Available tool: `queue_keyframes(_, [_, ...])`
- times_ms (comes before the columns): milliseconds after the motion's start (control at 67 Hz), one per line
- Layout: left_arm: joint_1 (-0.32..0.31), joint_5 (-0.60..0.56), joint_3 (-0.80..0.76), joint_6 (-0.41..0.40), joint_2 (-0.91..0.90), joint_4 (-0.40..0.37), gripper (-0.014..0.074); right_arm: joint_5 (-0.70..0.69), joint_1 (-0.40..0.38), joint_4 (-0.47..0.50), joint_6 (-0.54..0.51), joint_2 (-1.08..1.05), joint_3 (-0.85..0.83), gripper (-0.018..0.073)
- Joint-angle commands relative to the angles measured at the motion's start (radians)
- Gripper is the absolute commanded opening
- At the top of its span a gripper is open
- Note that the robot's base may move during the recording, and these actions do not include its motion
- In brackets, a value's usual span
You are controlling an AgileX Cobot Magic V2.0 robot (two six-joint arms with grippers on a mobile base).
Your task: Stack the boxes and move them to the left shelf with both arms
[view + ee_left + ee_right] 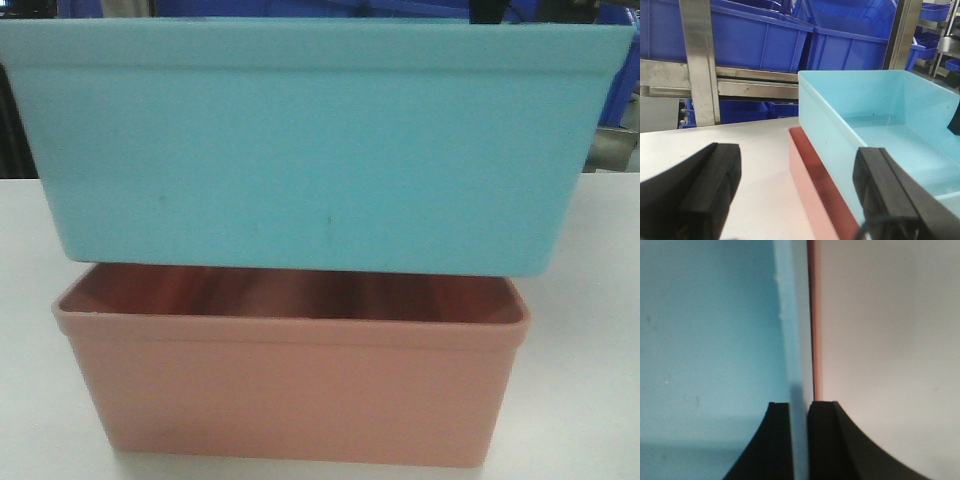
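Note:
The light turquoise bin [300, 150] is held slightly tilted above the salmon pink bin [290, 390] on the white table. Part of my right gripper shows at the top right edge of the front view. In the left wrist view my left gripper [795, 195] is open wide. One finger is over the table and the other is at the turquoise bin's [900, 130] near wall, with the pink bin's rim [805, 180] between them. In the right wrist view my right gripper [799, 410] is shut on the turquoise bin's wall [790, 340]. A thin strip of pink rim [813, 315] shows beside it.
Behind the bins stands a steel rack with an upright post [700, 60] and a crossbar [755, 82], holding dark blue bins [755, 40]. More dark blue bins show at the far right [935, 12]. The white table [740, 135] lies left of the bins.

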Motion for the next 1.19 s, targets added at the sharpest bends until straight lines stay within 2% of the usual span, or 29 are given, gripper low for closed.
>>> queue_keyframes(0, [0.001,-0.088,-0.029,0.005,0.005,-0.012,0.0384,-0.105,0.004,0.028,0.031,-0.054,-0.011,0.0056])
queue_keyframes(284, [0.001,-0.088,-0.029,0.005,0.005,-0.012,0.0384,-0.187,0.006,0.028,0.031,-0.054,0.036,0.0056])
queue_keyframes(508, [0.001,-0.088,-0.029,0.005,0.005,-0.012,0.0384,-0.192,0.006,-0.006,0.027,-0.054,0.041,0.0056])
queue_keyframes(1180, [0.001,-0.088,-0.029,0.005,0.005,-0.012,0.0384,-0.181,0.006,-0.008,-0.011,-0.021,0.049,0.0056])
